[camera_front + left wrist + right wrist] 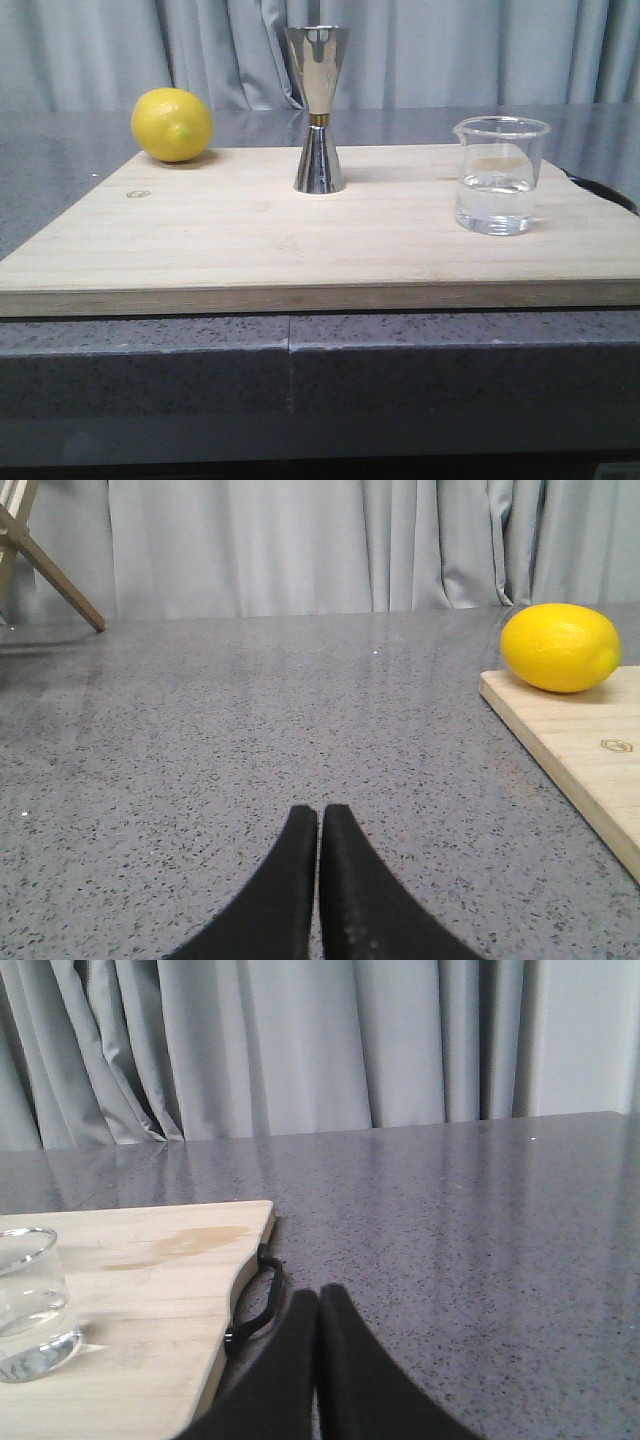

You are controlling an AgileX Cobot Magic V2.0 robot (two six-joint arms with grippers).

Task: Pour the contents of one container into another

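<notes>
One wooden board [250, 240] holds one lemon [172, 124], one steel jigger [318, 108] and one glass beaker [499, 175] part-filled with clear liquid. Both the left gripper [319, 815] and right gripper [319, 1298] are closed and empty above the grey counter [250, 730].

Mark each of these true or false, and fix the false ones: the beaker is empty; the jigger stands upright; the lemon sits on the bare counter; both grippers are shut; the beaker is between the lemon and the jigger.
1. False: the beaker holds clear liquid.
2. True: the jigger stands upright on the wooden board.
3. False: the lemon rests on the board's far left corner.
4. True: the left gripper and right gripper are both shut, holding nothing.
5. False: the jigger stands between the lemon and the beaker.
</notes>
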